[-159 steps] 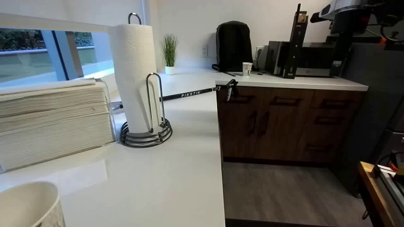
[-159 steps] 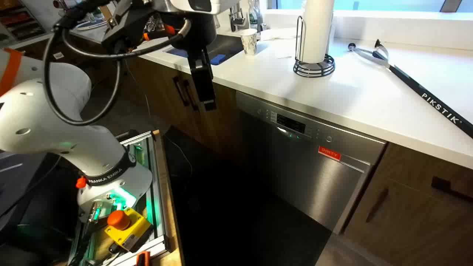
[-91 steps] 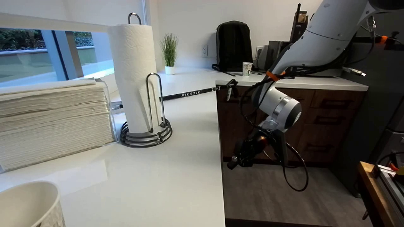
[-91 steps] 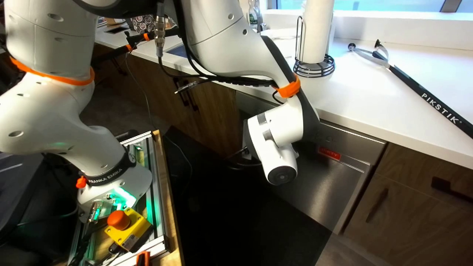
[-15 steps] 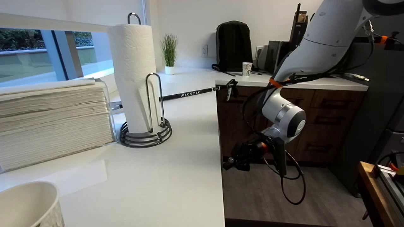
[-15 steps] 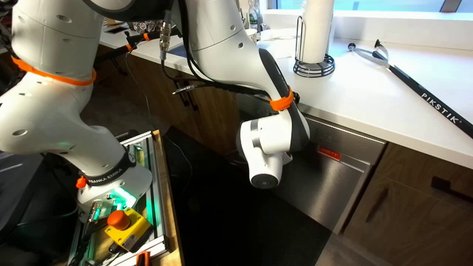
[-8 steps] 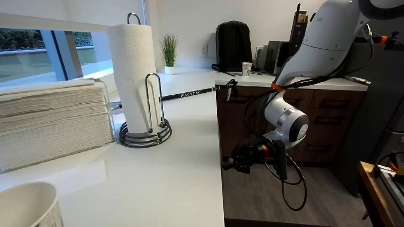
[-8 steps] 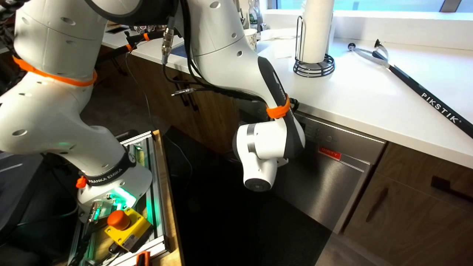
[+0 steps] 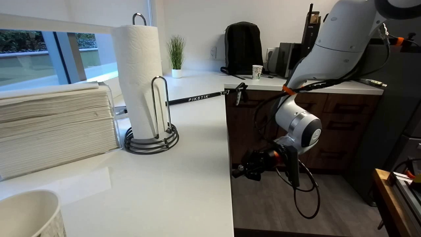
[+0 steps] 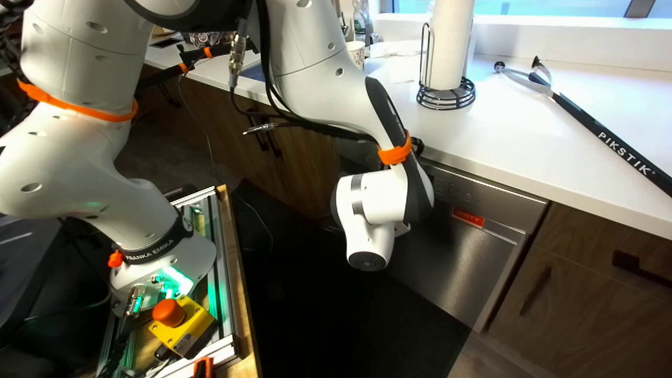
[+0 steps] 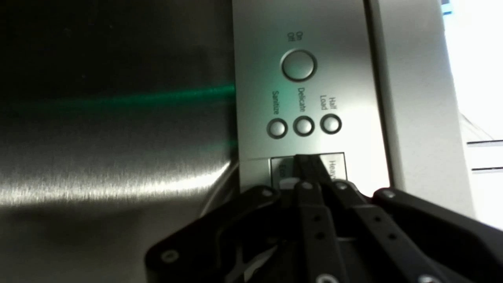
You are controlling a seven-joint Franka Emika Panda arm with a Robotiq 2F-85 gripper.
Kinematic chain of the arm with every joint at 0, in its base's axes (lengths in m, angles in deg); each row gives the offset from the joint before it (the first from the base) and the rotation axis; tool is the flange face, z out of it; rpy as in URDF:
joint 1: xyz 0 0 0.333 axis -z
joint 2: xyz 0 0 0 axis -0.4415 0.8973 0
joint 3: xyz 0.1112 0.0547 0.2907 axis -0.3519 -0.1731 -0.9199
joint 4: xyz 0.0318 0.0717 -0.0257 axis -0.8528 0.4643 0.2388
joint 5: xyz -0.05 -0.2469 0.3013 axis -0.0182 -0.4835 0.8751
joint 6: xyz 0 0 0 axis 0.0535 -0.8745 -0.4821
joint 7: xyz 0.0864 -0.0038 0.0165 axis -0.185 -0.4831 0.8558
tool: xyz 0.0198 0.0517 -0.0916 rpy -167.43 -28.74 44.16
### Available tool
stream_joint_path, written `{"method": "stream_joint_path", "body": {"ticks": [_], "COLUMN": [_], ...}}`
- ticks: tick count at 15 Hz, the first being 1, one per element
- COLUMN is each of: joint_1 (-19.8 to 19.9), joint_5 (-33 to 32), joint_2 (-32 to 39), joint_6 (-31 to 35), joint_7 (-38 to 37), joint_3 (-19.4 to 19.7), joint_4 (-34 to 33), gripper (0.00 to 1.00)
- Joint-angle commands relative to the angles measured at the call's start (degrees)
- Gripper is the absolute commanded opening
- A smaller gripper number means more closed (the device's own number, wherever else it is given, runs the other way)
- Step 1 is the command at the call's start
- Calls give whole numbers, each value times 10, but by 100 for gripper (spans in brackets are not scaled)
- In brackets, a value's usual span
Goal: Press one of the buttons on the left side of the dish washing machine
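The dish washing machine (image 10: 462, 273) has a brushed steel front, partly hidden behind my arm in an exterior view. Its control panel (image 11: 259, 59) fills the middle of the wrist view. A large round On/Off button (image 11: 298, 65) sits above three small ones: Sanitize (image 11: 277, 128), Delicate (image 11: 303, 125) and Half Load (image 11: 330, 124). Just below these my gripper (image 11: 308, 158) is shut and holds nothing, its tips over the framed strip between the Eco label (image 11: 283, 167) and the Heavy label (image 11: 332, 168). Whether the tips touch the panel I cannot tell. My black gripper (image 9: 239, 172) is low beside the counter edge in an exterior view.
The white counter (image 10: 525, 142) runs along just above the control panel. On it stand a paper towel roll (image 9: 139, 82), a napkin stack (image 9: 56, 128) and a cup (image 9: 31, 214); a Pikstik grabber (image 10: 598, 134) lies there too. A red Dirty label (image 10: 468, 217) is on the machine's front.
Over ten seconds the arm has come down from a raised pose to the front of the machine. In the last second it shifts slightly sideways; since half a second ago it hardly moves.
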Motion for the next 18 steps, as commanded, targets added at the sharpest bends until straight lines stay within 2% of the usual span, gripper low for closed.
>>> {"method": "stream_joint_path", "body": {"ticks": [1, 7, 10, 13, 14, 15, 18], "joint_1": [-35, -46, -54, -67, -69, -72, -89], "joint_5": [-11, -62, -112, -196, -240, -282, -372], "joint_2": [-16, -64, -104, -161, -188, -217, -315], "joint_6": [29, 71, 116, 185, 200, 217, 301], "joint_7": [-9, -16, -25, -29, -46, -61, -94], "joint_3": [14, 40, 56, 71, 73, 74, 56], "joint_4": [-1, 35, 66, 103, 122, 142, 202], "gripper": [0, 0, 0, 0, 26, 27, 49]}}
